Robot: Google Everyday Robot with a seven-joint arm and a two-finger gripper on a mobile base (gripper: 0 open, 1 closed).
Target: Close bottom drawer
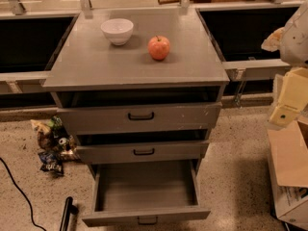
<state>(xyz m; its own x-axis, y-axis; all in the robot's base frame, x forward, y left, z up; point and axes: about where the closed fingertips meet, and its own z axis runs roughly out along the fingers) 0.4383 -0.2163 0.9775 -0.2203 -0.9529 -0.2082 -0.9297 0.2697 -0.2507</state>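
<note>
The grey cabinet [137,61] stands in the middle of the camera view. Its bottom drawer [144,186] is pulled far out toward me; the shallow grey box shows empty, with its narrow front panel and small black handle [147,220] at the frame's lower edge. The middle drawer [143,152] and the top drawer [140,116] stand slightly out. My gripper [288,105] shows as a pale yellowish part at the right edge, at the height of the top drawer, well to the right of the cabinet and apart from the bottom drawer.
A white bowl [117,31] and a red apple [159,47] sit on the cabinet top. Snack bags [52,146] lie on the floor at the left. A black cable [17,189] and a black bar [67,213] lie lower left. A cardboard box [291,172] stands at the right.
</note>
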